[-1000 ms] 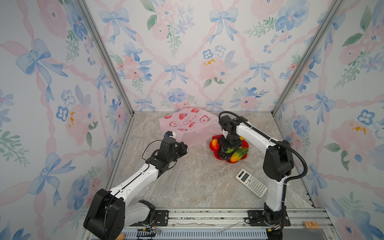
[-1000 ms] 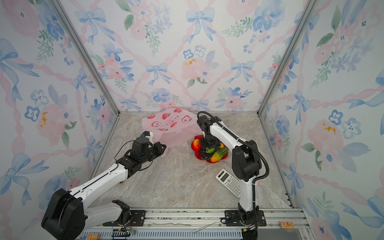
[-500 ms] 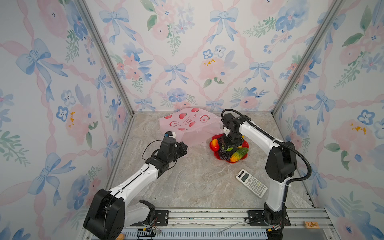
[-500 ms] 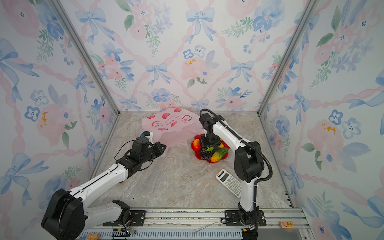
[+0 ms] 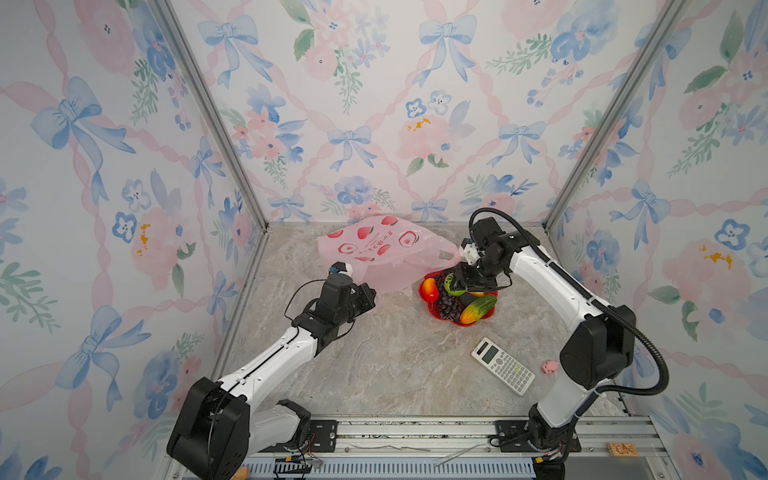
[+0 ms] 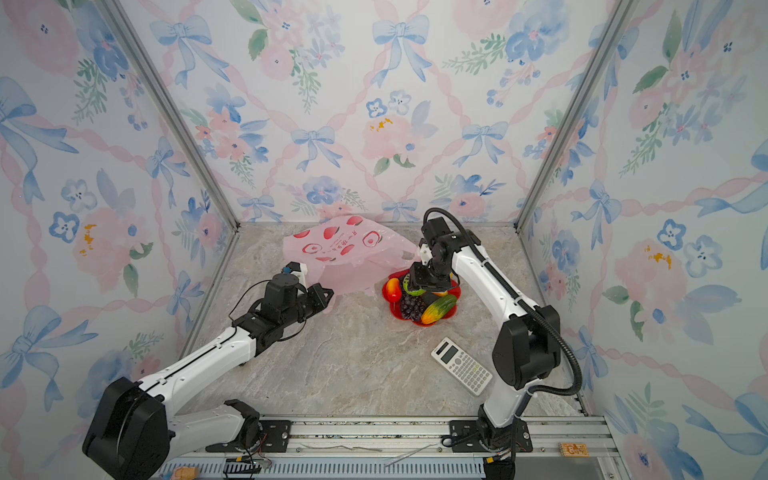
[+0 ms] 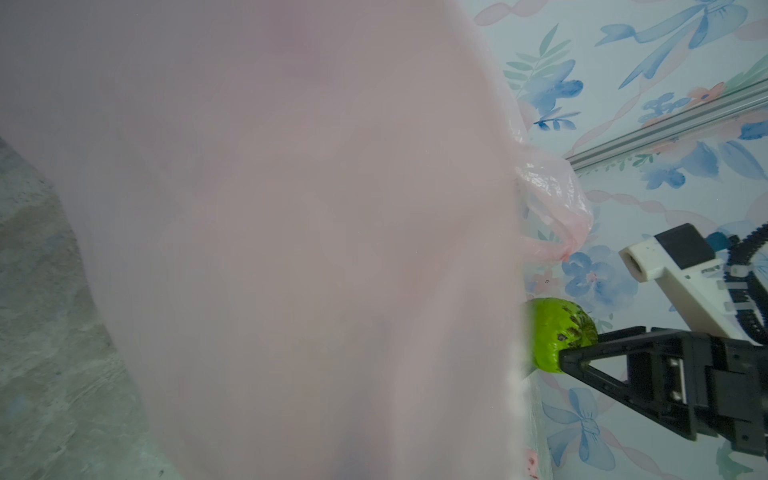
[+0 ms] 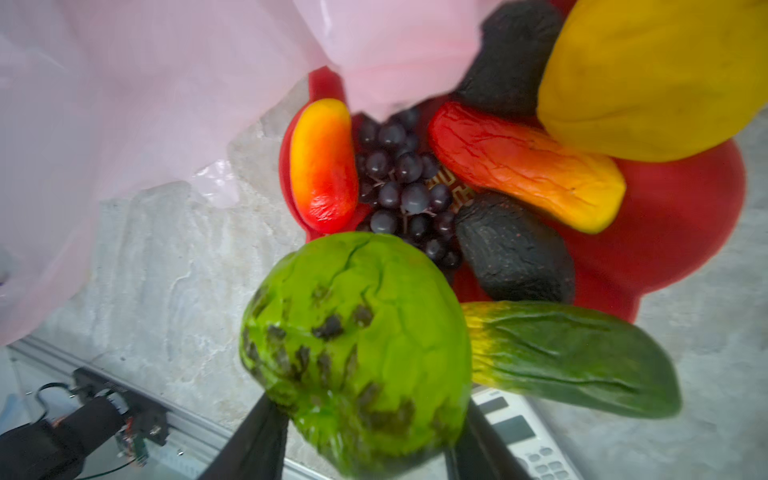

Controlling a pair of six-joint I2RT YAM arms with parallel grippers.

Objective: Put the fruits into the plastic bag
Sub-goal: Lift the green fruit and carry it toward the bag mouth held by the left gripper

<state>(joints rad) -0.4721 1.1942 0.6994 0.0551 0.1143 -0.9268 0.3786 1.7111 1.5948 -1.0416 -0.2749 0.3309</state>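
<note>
Moved: right gripper (image 5: 456,281) raised, clamping bumpy green toy fruit (image 8: 357,332).
Left gripper (image 5: 368,293): pinching translucent pink plastic bag (image 5: 386,253).
Risk: sagging bag deflects fruit.

A pink bag (image 7: 291,228), thin and see-through, hangs so close to the lens that it is blurred and fills most of the frame from the left edge past the middle. A crinkled, glossy fold of it juts out at right of centre. At the lower left a strip of grey marbled table (image 7: 45,316) shows beside it. In the lower right the black right gripper (image 7: 582,347) holds a bumpy green fruit (image 7: 555,334) with dark flecks, just beside the bag's edge, which hides part of it. Above it runs a white arm (image 7: 685,270) with a ribbed black cable. Behind is wallpaper (image 7: 648,54) with blue bows and flowers, crossed by a metal rail (image 7: 665,122).
</note>
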